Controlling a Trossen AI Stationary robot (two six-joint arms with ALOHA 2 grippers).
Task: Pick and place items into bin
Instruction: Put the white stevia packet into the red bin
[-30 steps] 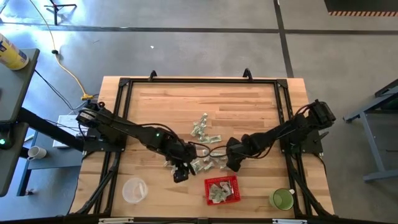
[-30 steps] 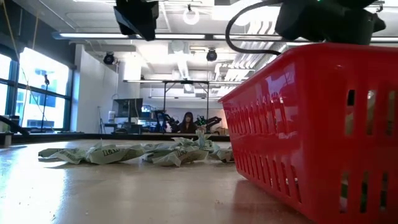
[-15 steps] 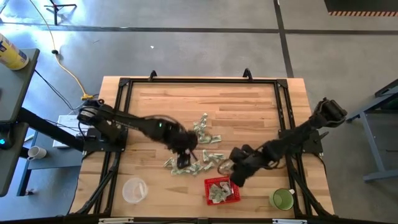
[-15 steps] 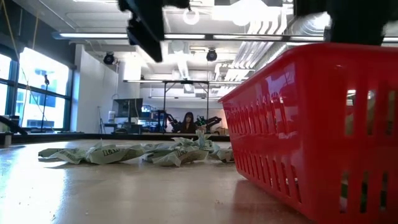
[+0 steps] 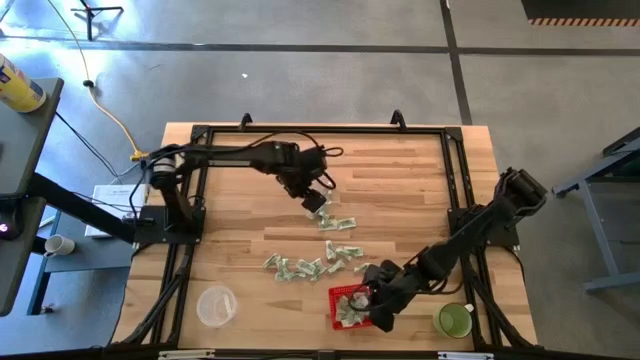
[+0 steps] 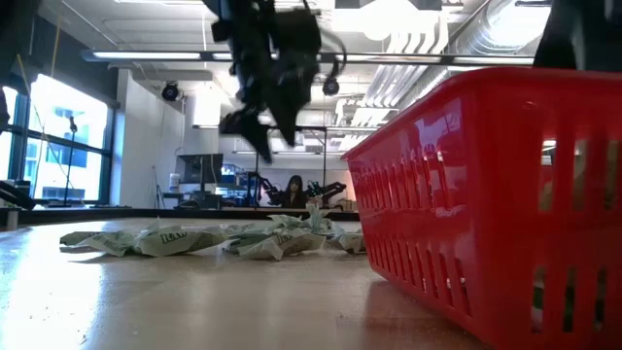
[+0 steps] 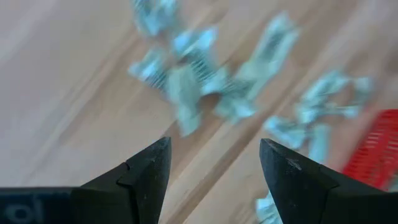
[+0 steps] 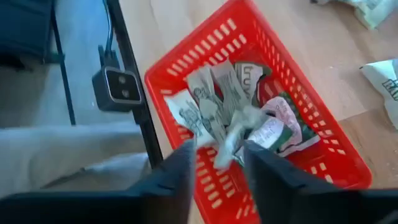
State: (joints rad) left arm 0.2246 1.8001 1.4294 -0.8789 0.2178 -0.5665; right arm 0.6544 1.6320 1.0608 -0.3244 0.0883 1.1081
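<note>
Several wrapped items (image 8: 231,118) lie jumbled in the red bin (image 8: 311,180).

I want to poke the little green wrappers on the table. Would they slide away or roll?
The wrappers look flat and crinkly, so they would probably slide or flutter, not roll. They seem thin and very light, likely bending when pinched. The ones in the bin lie crumpled in a loose heap, which suggests they are floppy. The right hand over the bin appears to be letting one go.
</note>
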